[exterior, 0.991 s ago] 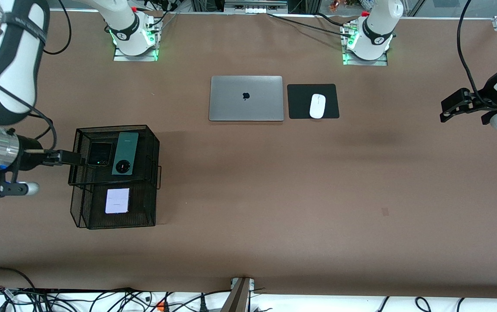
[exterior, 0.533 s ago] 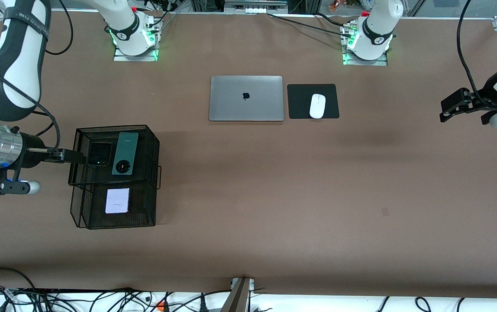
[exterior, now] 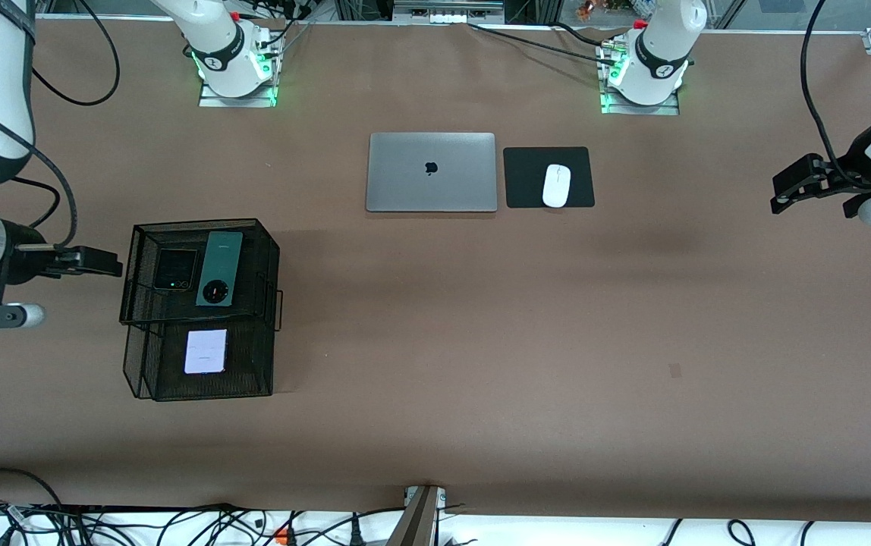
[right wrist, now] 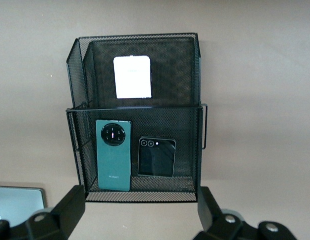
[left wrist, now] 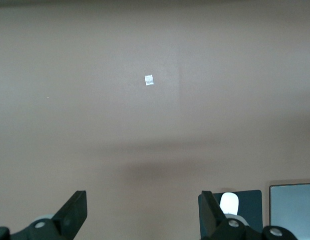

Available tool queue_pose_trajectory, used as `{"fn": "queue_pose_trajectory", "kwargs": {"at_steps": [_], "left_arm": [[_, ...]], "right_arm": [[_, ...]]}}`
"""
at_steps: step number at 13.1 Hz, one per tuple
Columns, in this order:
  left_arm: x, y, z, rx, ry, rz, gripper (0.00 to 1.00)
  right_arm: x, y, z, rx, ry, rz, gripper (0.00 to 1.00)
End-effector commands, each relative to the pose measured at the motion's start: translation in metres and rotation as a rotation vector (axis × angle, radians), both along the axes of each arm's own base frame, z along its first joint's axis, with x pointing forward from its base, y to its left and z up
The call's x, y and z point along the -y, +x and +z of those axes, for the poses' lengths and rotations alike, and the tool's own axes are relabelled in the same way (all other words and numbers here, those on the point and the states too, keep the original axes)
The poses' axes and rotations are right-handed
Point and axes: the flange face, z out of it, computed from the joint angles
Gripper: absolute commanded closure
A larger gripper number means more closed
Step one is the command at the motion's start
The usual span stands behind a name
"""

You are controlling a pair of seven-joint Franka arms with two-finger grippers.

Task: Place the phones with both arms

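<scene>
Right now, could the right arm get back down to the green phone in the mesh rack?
Probably yes. The right gripper is open beside the mesh rack, and the green phone lies uncovered on the upper tier beside the black flip phone, with nothing above it.

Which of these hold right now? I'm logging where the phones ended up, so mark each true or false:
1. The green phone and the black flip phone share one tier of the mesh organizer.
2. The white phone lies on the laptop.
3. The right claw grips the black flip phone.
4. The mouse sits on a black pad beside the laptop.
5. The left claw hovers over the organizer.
1. True: the green phone and black flip phone lie side by side on the mesh organizer's upper tier.
2. False: the white phone lies in the organizer's lower tier; the laptop is bare.
3. False: the right claw is open, empty, beside the organizer.
4. True: mouse, pad.
5. False: the left claw waits open at the left arm's end.
</scene>
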Motion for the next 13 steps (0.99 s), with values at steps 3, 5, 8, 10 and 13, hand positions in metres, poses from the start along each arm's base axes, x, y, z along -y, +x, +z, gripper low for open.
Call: {"fn": "queue_pose_trajectory", "kwargs": {"at_steps": [3,5,8,10,13], "left_arm": [[0.002,-0.005,0.008,0.001,0.006,-0.008,0.00],[0.002,-0.005,0.006,-0.002,0.006,-0.007,0.00],[0.002,-0.005,0.006,-0.002,0.006,-0.007,0.00],[0.002,-0.005,0.007,-0.001,0.006,-0.007,0.00],[0.002,-0.005,0.007,-0.001,0.006,-0.007,0.00]], "right_arm": [[0.003,-0.052,-0.017,-0.005,-0.021,-0.137,0.00],[-0.001,-0.057,-0.020,-0.006,-0.042,-0.131,0.00],[-0.003,-0.052,-0.015,0.034,-0.053,-0.124,0.01],[-0.005,-0.051,-0.015,0.036,-0.041,-0.127,0.01],[-0.004,-0.051,-0.014,0.038,-0.035,-0.131,0.01]]}}
